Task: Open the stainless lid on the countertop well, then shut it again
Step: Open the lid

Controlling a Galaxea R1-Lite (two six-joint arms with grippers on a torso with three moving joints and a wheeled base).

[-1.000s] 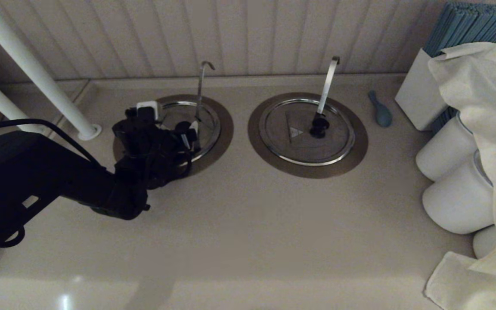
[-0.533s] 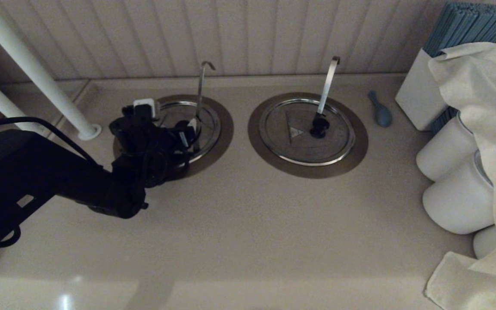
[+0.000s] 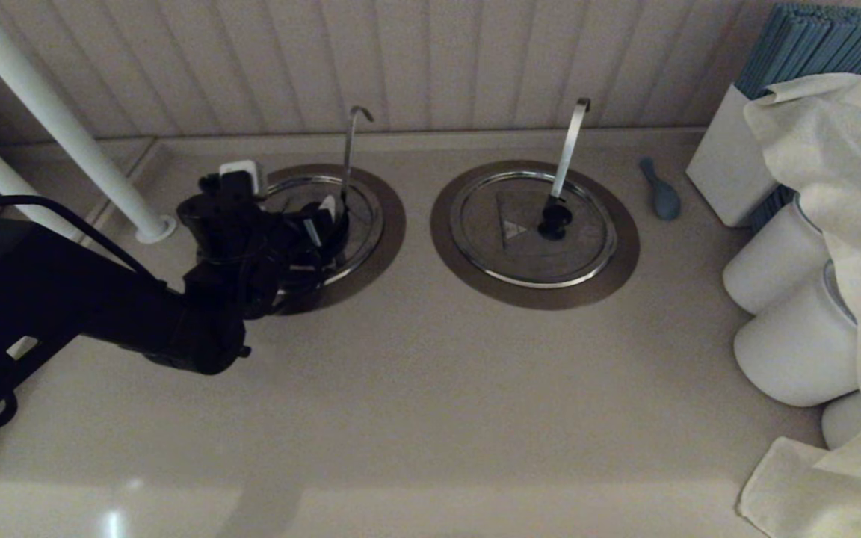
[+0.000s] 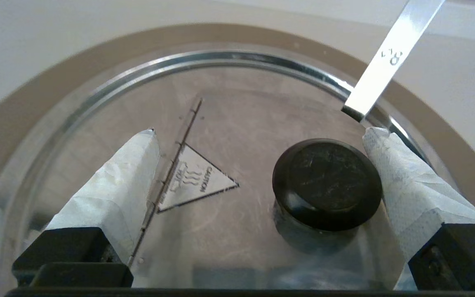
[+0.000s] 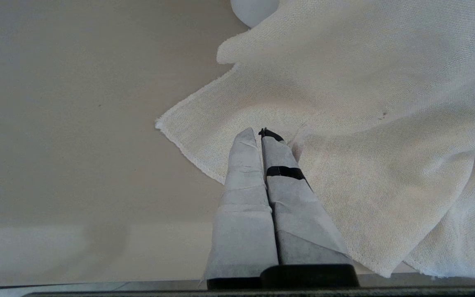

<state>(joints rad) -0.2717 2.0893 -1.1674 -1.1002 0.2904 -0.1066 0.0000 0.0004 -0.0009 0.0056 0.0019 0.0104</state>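
Head view: the stainless lid [image 3: 348, 217] sits closed in the countertop well [image 3: 389, 224], left pincer [image 3: 318, 224] above it. Left wrist view: pincer released, straddling the black knob [image 4: 327, 183]; stiff, slick steel, so grip there. Right wrist view: right pincer [image 5: 260, 136] clenched empty, near the cloth [image 5: 365, 123].

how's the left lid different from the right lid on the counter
The left lid has the open left gripper over it, one finger beside its black knob; the right lid has no gripper near it. The left lid's rod is thin and dull grey with a hooked top; the right lid's strip is broader and brighter. Both are round steel lids with shiny rims, lying flat in wide metal collars.
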